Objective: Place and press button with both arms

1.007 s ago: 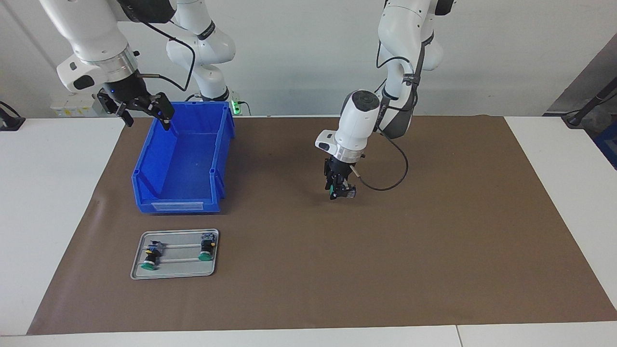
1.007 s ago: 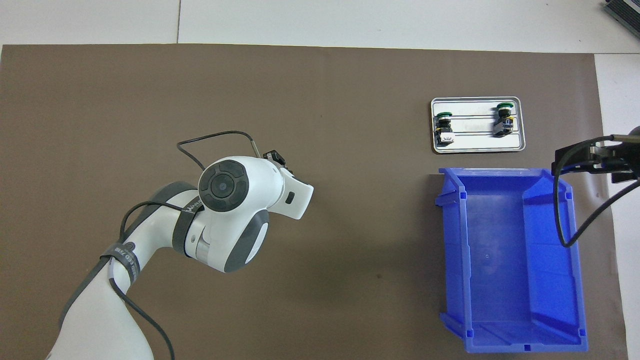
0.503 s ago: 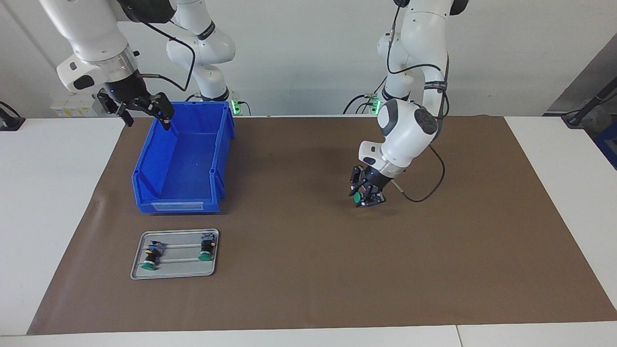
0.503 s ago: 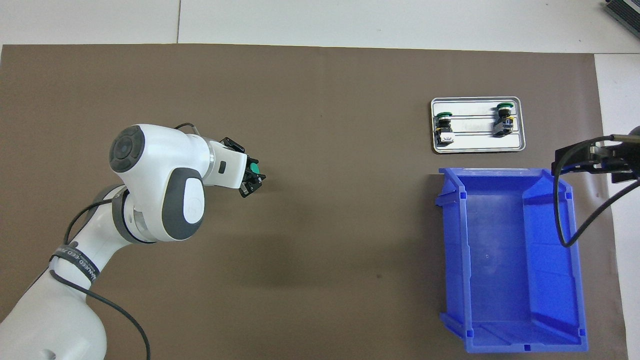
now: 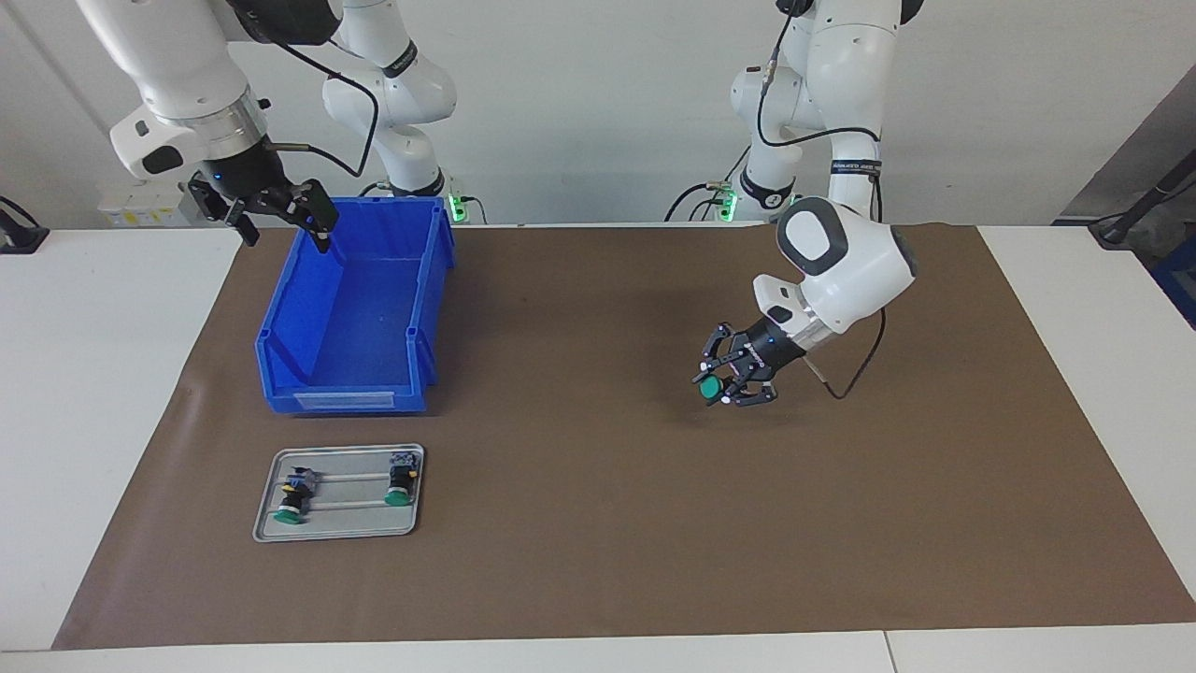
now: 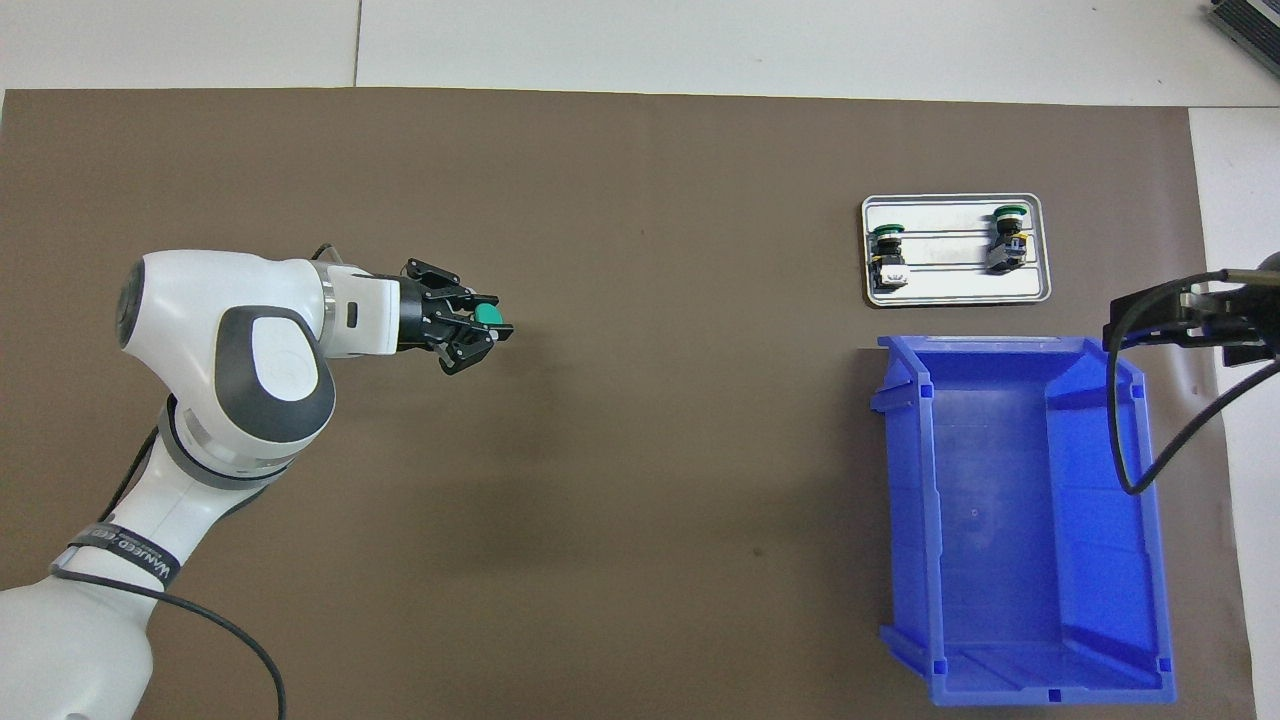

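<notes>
**A:** What is the broad layout?

**B:** A brown mat [image 5: 598,523] covers the table. Two white arms reach over it. An empty blue bin [image 5: 355,308] sits toward the right arm's end, and just beside it, farther from the robots, lies a small metal tray [image 5: 266,535] holding two spare green-capped switches [image 5: 291,513].

**A:** What has changed in the last second?

**B:** The left arm [image 5: 846,257] has swung outward toward its own end of the table and turned its wrist. A second ago the wrist pointed straight down over the middle of the mat; now it slants about halfway to level, pointing toward the right arm's end.

**A:** And the button?

**B:** The left gripper [image 5: 736,381] has its fingers closed around the button [image 5: 713,387], held in the air over bare mat, well apart from the bin and tray. With the turn, its green cap now faces sideways toward the right arm rather than hiding under the wrist.

**A:** The right gripper?

**B:** The right gripper [image 5: 277,211] waits over the bin's end nearest the tray, fingers spread open and holding nothing. It has not moved.

**A:** What does that mean for the task?

**B:** The button is not yet set down. It seems to be getting lined up for placing; pressing comes afterwards.
</notes>
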### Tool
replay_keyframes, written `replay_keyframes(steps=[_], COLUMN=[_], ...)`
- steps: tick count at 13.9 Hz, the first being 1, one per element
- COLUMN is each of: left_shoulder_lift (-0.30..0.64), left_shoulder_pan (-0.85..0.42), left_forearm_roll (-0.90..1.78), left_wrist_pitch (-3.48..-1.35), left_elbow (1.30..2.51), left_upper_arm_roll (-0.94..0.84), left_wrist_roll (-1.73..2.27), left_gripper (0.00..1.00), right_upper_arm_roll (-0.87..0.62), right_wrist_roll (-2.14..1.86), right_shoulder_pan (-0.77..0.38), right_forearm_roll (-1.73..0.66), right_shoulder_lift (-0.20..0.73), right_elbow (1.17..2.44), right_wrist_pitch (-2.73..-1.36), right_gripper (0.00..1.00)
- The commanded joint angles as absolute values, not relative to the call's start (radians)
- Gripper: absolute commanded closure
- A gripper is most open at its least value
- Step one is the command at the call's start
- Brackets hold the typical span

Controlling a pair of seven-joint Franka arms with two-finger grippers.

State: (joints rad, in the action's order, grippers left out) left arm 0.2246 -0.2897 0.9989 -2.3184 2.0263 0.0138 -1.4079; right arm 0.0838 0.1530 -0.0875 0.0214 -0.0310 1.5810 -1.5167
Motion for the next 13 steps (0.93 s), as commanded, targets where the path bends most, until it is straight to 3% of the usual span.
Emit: replay_keyframes(steps=[1,7,13], left_shoulder_lift=[0.151,0.127,0.14], left_shoulder_pan=[-0.27,-0.241,-0.218], left_forearm_roll=[1.197,1.47,1.805], left_wrist_pitch=[-2.307,-2.258,-2.078], left_elbow=[2.133,2.229,2.368], left_upper_arm_roll=[0.006,0.006,0.011], left_wrist_roll=[-1.578,-1.828,-2.205], left_gripper=[1.0,1.0,1.0], right_upper_arm_roll=[0.08,0.08,0.08], right_wrist_roll=[0.169,0.167,0.167], right_shoulder_pan=[-0.08,-0.078,-0.075], right_forearm_roll=[-0.002,-0.002,-0.002], right_shoulder_lift=[-0.034,-0.035,-0.035], right_elbow=[1.586,1.586,1.588], right_wrist_pitch=[-1.517,-1.516,-1.511], right_gripper=[0.0,0.0,0.0])
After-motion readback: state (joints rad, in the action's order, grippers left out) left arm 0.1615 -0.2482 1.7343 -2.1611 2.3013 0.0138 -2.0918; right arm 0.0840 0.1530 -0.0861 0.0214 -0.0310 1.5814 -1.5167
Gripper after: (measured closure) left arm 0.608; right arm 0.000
